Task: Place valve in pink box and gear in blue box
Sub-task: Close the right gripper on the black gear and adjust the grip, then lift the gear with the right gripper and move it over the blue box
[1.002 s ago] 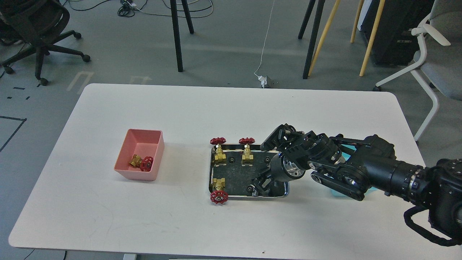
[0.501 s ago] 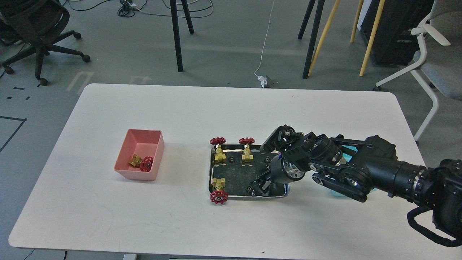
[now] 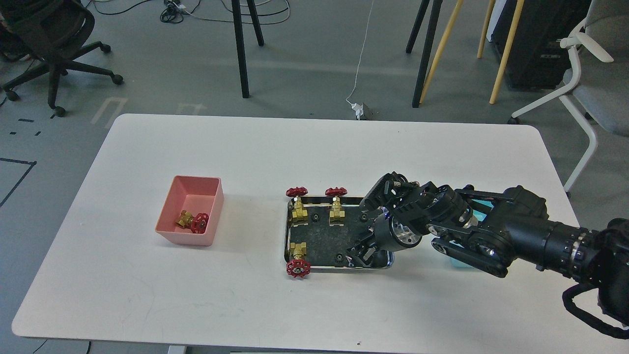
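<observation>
No legible text, label, brand, number or sign appears anywhere in the head view, neither on the white rectangular table [image 3: 314, 147] nor on the grey floor [image 3: 304, 64] at twelve o'clock, where only pale, unreadable tape marks show.

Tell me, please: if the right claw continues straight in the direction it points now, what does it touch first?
The right claw points down and left into the steel tray. Going straight on, it would probably meet the tray's dark floor first, close to a small black gear. Depth is unclear, so it might touch that gear instead.
</observation>
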You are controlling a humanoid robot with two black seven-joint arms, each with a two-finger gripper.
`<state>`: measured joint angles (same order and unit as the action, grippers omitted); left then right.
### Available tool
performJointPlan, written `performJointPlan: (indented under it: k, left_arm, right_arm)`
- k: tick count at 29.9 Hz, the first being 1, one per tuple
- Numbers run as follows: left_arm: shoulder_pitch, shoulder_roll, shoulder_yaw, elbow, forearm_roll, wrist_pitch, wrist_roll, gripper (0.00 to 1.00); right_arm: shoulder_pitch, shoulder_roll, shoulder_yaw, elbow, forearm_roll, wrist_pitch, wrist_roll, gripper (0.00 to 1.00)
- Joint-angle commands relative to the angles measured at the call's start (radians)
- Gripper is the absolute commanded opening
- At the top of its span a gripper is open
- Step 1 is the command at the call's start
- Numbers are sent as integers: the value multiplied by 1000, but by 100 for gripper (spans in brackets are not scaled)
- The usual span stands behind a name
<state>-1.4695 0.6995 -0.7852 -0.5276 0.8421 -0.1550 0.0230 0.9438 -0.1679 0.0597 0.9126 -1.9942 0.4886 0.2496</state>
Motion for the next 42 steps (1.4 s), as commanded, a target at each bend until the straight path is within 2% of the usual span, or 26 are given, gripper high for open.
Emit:
performJointPlan:
  k: [1, 9, 14, 21, 26, 30, 36, 39, 42]
  left_arm:
    - [0, 0, 0, 0, 0, 0, 0, 96]
    - [0, 6, 0, 0, 0, 0, 0, 96]
    - [0, 6, 0, 0, 0, 0, 0, 96]
    - [0, 5, 1, 6, 0, 0, 0, 96]
    - [2, 3, 1, 6, 0, 0, 0, 96]
    - [2, 0, 1, 6, 0, 0, 0, 96]
    - [2, -6, 1, 6, 0, 0, -1, 96]
    - [2, -8, 0, 6, -1, 0, -1, 96]
    - [3, -9, 0, 6, -2, 0, -14, 96]
  right_arm:
    - [0, 2, 0, 0, 0, 0, -7, 35]
    - [1, 1, 0, 2, 0, 0, -24, 18]
    - [4, 1, 6, 2, 0, 0, -39, 3]
    - [66, -16, 167, -4, 22, 0, -40, 1]
    - [89, -172, 187, 21, 80, 0, -30, 1]
    - [75, -358, 189, 112, 139, 0, -26, 1]
    - [-45, -583, 232, 222, 169, 0, -24, 1]
    - [-121, -653, 265, 271, 169, 0, -23, 1]
    - [-178, -665, 301, 284, 166, 0, -24, 1]
